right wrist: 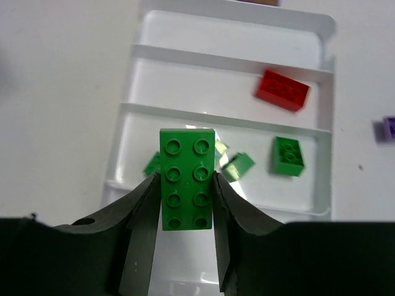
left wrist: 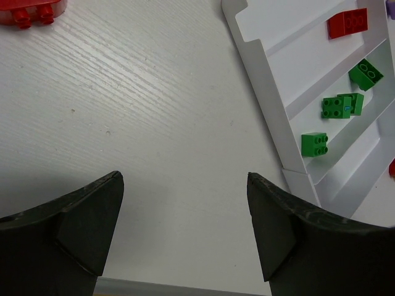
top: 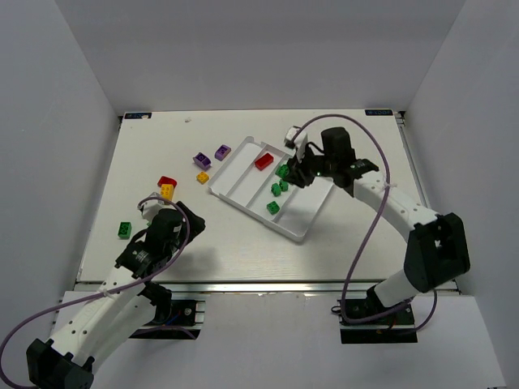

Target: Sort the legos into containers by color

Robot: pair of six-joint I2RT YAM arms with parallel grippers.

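Observation:
My right gripper [right wrist: 186,180] is shut on a long green lego [right wrist: 187,154], held above the white tray [right wrist: 234,15] over the compartment where other green legos [right wrist: 287,155] lie. The compartment beyond that one holds a red lego [right wrist: 282,90]. From above, the right gripper [top: 293,174] hangs over the tray's [top: 229,180] right part. My left gripper [left wrist: 185,179] is open over bare table left of the tray [left wrist: 265,80], with nothing between its fingers. In the top view the left gripper [top: 180,215] sits near the front left.
Loose legos lie left of the tray: two purple [top: 222,151] [top: 202,160], a yellow [top: 203,177], a red [top: 167,181] beside another yellow [top: 167,192], and a green [top: 125,229] by the left arm. White walls enclose the table.

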